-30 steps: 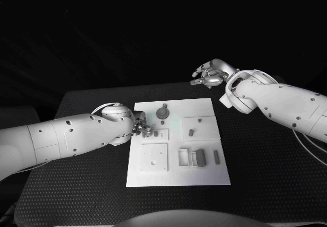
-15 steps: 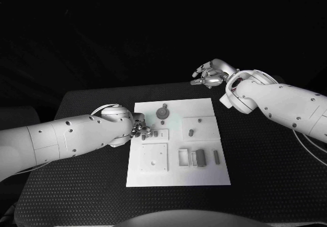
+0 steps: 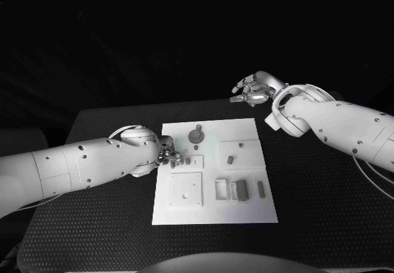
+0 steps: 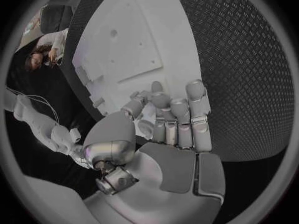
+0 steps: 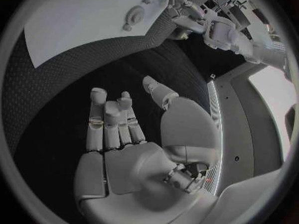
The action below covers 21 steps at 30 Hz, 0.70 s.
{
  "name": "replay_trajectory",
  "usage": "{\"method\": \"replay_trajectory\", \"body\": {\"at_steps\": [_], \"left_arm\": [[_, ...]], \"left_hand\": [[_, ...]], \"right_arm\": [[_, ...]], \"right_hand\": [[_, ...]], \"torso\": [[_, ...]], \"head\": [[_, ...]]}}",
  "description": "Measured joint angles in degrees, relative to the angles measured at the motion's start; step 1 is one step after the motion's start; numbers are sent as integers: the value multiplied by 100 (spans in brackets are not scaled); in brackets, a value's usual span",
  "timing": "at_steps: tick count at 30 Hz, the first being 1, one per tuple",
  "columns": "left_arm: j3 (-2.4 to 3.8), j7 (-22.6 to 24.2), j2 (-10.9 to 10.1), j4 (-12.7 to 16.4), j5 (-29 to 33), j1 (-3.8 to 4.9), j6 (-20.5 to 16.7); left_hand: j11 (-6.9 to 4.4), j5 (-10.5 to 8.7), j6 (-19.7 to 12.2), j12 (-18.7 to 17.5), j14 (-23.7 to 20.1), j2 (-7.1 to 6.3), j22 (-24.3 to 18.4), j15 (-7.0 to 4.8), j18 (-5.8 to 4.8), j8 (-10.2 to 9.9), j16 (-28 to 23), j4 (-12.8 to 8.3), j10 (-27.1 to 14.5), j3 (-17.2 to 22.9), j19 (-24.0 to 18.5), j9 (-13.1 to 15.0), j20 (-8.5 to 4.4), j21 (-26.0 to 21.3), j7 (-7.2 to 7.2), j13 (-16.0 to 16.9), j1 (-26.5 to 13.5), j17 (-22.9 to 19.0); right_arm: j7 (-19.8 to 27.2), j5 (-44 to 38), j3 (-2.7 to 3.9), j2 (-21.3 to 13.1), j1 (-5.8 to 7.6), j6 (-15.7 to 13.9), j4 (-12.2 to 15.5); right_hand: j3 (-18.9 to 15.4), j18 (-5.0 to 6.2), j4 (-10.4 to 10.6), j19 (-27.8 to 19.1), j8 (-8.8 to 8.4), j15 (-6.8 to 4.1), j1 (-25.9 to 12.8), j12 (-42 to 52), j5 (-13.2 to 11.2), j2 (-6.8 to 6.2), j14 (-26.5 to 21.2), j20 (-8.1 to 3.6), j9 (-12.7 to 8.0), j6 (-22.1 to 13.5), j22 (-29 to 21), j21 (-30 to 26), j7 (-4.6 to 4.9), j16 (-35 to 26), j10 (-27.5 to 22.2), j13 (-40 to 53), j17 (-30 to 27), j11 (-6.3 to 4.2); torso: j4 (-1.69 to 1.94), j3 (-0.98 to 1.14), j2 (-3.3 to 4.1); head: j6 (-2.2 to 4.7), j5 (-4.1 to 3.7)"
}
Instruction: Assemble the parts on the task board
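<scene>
The white task board (image 3: 246, 128) lies in the middle of the black table. On it are grey parts: a round piece (image 3: 195, 135), a small peg (image 3: 232, 159), two small pieces (image 3: 189, 161), a square plate (image 3: 186, 189) and upright blocks (image 3: 241, 190). My left hand (image 3: 168, 154) hovers at the board's left edge beside the two small pieces. In the left wrist view that hand (image 4: 168, 119) has its fingers curled together with the thumb drawn in against them, and I cannot tell whether anything is pinched. My right hand (image 3: 253, 91) is raised over the table's far edge, right of the middle, its fingers (image 5: 111, 119) loosely apart and holding nothing.
The black table (image 3: 98, 227) has bare surface to the left, to the right and in front of the board. My right forearm (image 3: 336, 125) reaches over the table's right side.
My left hand has shifted slightly at the same height. The right hand and the parts on the board have not moved.
</scene>
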Motion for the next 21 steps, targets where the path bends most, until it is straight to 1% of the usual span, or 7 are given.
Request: {"method": "replay_trajectory", "body": {"at_steps": [2, 3, 8, 11, 12, 15, 21], "left_arm": [[-3, 4, -11, -8, 10, -6, -30], [-6, 6, -13, -13, 13, -9, -46], [-9, 20, -15, -27, 27, -18, -137], [-9, 37, -15, -32, 40, -19, -196], [-9, 42, -15, -33, 45, -19, -212], [-7, 59, -15, -36, 61, -19, -262], [-5, 84, -17, -39, 86, -19, -336]], "left_hand": [[6, -96, -25, 0, -16, -97, 0, -15, 1, 0, -17, 53, -6, -42, 0, -6, 0, -14, 9, 7, -35, 0], [20, -109, -28, 0, -21, -124, -1, -20, 1, 0, -17, 68, -21, -57, -1, -6, 0, -14, 12, 10, -60, 0], [21, -109, -28, 0, -21, -273, -1, -20, 2, 0, -17, 187, -21, -97, -2, -6, -1, -27, 12, 17, -177, -1], [1, -109, -29, 0, -22, -354, -1, -20, 0, 0, -17, 246, -40, -109, -21, -6, -19, -36, 12, 24, -233, 6], [0, -109, -46, 0, -33, -359, -1, -31, 0, 1, -17, 267, -41, -131, -27, -4, -14, -36, 4, 29, -238, 7], [0, -109, -70, 0, -54, -235, -1, -49, 0, 44, -17, 90, -41, -431, -52, 7, -33, -36, 11, 50, -325, 19], [0, -109, -70, 0, -54, -208, -1, -49, -2, 44, -17, 50, -41, -470, -60, 7, -40, -36, 11, 50, -310, 19]], "right_arm": [[0, 1, 0, 0, -3, 1, -3], [0, 1, 0, 0, -4, 1, -3], [0, 2, 0, 0, -12, 2, -5], [0, 2, 0, 0, -13, 3, -5], [0, 2, 0, 0, -13, 3, -5], [0, 3, 0, 0, -15, 3, -5], [0, 4, 0, 0, -17, 6, -6]], "right_hand": [[0, 0, 0, 0, 0, 0, 0, 0, 0, 0, 0, 0, 0, 0, 0, 0, 0, 0, 0, 0, 0, 0], [0, 0, 0, 0, 0, 0, 0, 0, 0, 0, 0, 0, 0, 0, 0, 0, -1, 0, 0, 0, 0, 0], [0, 0, 0, 0, 0, 0, 0, 0, 0, 0, 0, 0, 0, 2, 0, 0, -4, 0, 0, 1, 0, 0], [0, 0, 0, 0, 0, 0, 0, 0, 0, 0, 0, 0, 0, 5, 0, 0, -8, 0, 0, 1, 0, 0], [0, 0, 0, 0, 0, 0, 0, 0, 0, 0, 0, 0, 0, 6, 0, 0, -8, 0, 0, 1, 0, 0], [0, 0, 0, 0, 0, 0, 0, 0, 0, 0, 0, 0, 0, 6, 0, 0, -9, 0, 0, 1, 0, 0], [0, 0, 0, 0, 0, 0, 0, 0, 0, 0, 0, 0, 1, 7, 0, 0, -11, 0, 0, 1, 0, 0]], "torso": [[-2, -1, 1], [-2, -1, 1], [-3, 0, 2], [-3, 1, 2], [-3, 0, 1], [-3, 2, 1], [-3, 4, -1]], "head": [[0, 0], [1, 1], [5, -2], [5, -4], [5, -6], [6, -7], [6, -8]]}}
